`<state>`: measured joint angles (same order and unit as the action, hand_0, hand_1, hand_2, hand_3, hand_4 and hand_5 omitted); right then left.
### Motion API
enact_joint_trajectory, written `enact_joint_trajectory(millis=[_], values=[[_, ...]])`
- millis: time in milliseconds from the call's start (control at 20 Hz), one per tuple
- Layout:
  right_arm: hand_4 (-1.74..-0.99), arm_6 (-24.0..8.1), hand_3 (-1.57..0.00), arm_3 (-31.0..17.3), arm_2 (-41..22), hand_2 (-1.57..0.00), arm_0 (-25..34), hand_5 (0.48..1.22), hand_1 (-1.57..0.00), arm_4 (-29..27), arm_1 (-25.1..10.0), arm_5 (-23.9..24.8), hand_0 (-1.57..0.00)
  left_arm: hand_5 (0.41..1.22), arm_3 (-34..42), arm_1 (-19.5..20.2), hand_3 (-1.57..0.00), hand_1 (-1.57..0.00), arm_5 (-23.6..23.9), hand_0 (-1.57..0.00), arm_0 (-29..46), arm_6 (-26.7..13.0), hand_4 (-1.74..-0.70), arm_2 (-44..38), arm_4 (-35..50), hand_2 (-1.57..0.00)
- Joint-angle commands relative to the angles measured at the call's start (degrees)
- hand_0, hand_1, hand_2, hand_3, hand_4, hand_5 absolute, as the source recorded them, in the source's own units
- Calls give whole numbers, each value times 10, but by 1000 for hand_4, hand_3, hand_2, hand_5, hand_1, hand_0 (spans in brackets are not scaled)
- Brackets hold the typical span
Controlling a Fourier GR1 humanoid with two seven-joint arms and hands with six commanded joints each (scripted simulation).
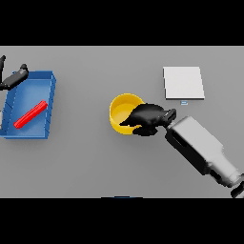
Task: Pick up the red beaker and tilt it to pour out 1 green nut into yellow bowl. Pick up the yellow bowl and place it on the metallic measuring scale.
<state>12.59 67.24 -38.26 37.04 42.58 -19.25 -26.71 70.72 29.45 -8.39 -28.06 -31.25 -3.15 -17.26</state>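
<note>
Left hand [13,77]: my idle one, fingers loose, at the blue tray's [49,102] far-left corner.
Red beaker [30,114]: lying on its side in that tray; no green nut visible.
Yellow bowl [121,110]: mid-table, my right hand [145,117] curled over its right rim, grasping it.
Scale [183,82]: bare, beyond and right of the bowl.
Progress: I judge pouring over; carrying the bowl across remains.

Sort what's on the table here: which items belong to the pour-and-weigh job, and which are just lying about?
Belongs to the job:
- yellow bowl, right hand curled over its rim
- metallic measuring scale, flat pale plate beyond the bowl
- red beaker, lying in the tray

Just lying about:
- blue tray
- left hand, idle at the tray's far corner

No green nut can be made out.
</note>
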Motion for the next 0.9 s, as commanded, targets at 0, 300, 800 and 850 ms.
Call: enact_joint_trajectory(millis=[0, 300, 800, 850], values=[[-1673, -17, -1126, 4, 0, -1365, 1, 1191, -1370, 2, 3, -3, -1405, 730, -6, 0, 1, 1, 0, 1, -7, 1, -791, 0, 0, 1], [-1714, -48, -1357, 64, 26, -1517, -2, 1213, -1518, -29, -29, -36, -1528, 727, 2, 3, 1, 1, 0, 1, -4, 5, -784, -1, 0, 1], [-1723, -55, -1269, 54, 59, -1565, 48, 1219, -1561, -58, -77, -52, -1566, 747, 4, 14, 1, 1, -2, 1, 1, 18, -795, -9, 3, 1], [-1723, -55, -1279, 48, 63, -1566, 58, 1220, -1535, -55, -83, -45, -1471, 748, 3, 14, 1, 1, -4, 1, 3, 20, -794, -10, 5, 1]])
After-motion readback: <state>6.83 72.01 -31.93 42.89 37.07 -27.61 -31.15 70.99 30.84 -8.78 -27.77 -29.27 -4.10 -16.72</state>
